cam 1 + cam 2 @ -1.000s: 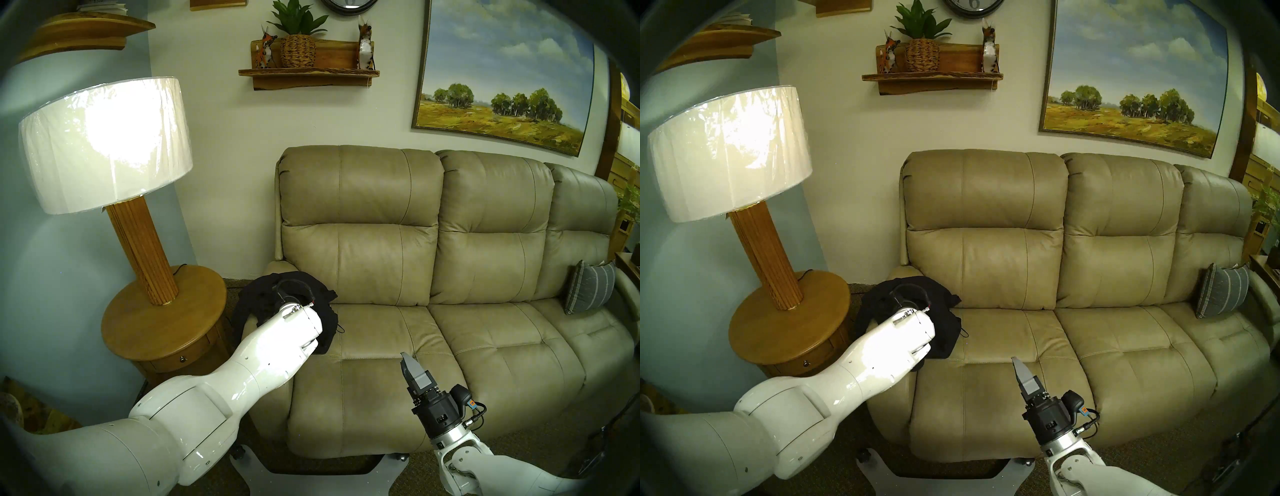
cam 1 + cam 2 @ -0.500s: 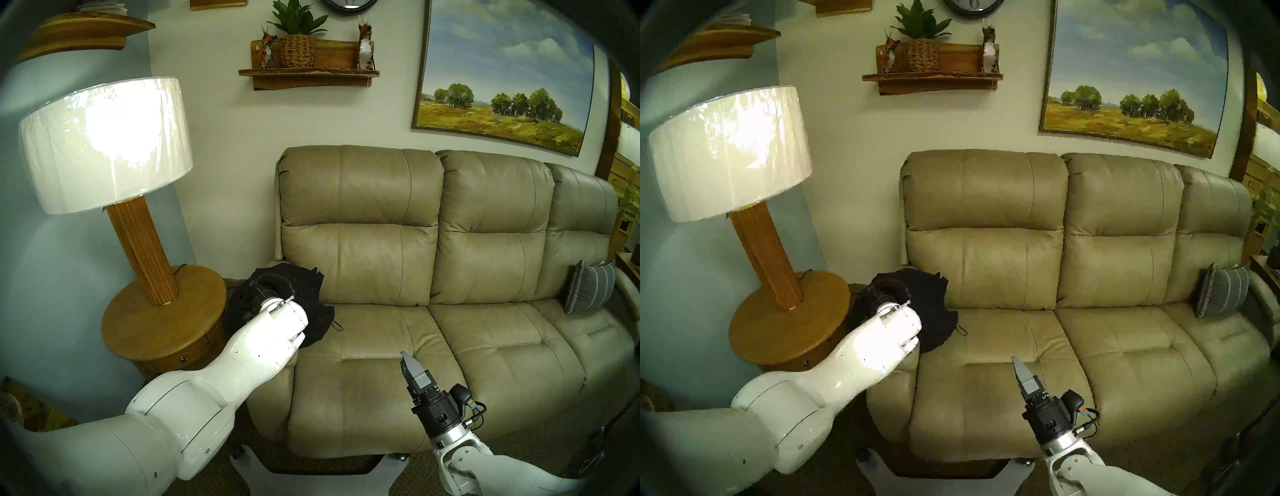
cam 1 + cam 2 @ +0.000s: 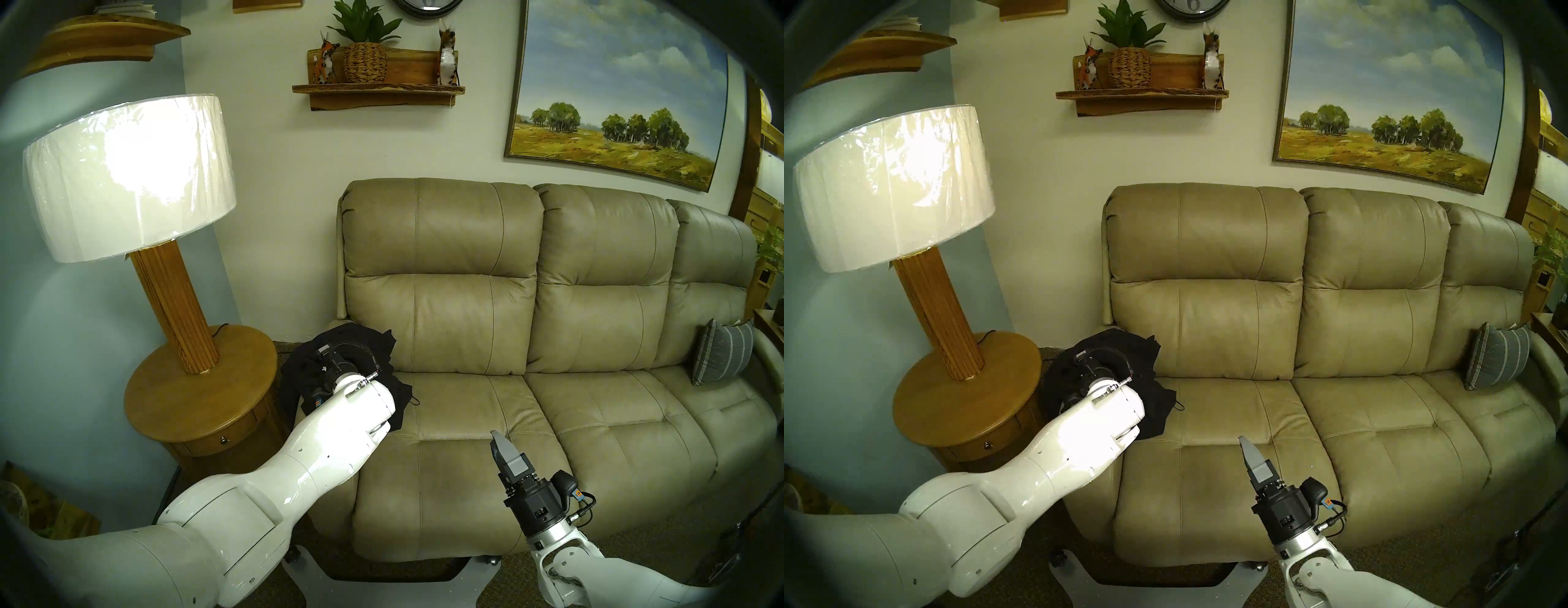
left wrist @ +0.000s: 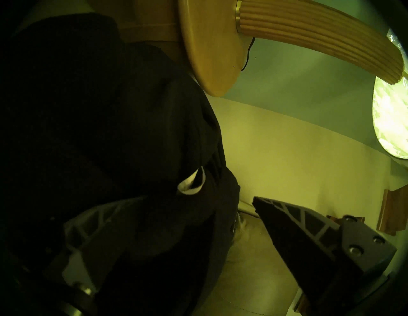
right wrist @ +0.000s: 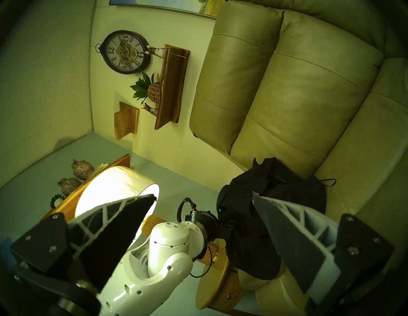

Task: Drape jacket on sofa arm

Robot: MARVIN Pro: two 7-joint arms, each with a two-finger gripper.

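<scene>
The black jacket (image 3: 382,352) lies bunched over the beige sofa arm (image 3: 333,327). Part of it hangs down the seat side, and its drawcord (image 3: 413,401) rests on the seat. My left gripper (image 4: 196,198) is open just above the jacket. Black fabric lies over its left finger (image 4: 88,231), and the white inner label (image 4: 189,185) shows beside it. In the head views its wrist (image 3: 335,365) (image 3: 1091,367), black body and part of a finger show. My right gripper (image 5: 204,195) is open and empty. It hovers over the front of the left seat cushion (image 3: 495,437) (image 3: 1244,441). The jacket also shows in the right wrist view (image 5: 271,198).
A round wooden side table (image 3: 169,407) with a tall lamp (image 3: 127,178) stands close to the left of the sofa arm. A grey striped cushion (image 3: 721,350) sits on the far right seat. A wall shelf (image 3: 377,91) hangs above.
My left wrist swung left, then came back right over the sofa arm. The jacket's seat-side edge has barely moved. The right arm has not moved.
</scene>
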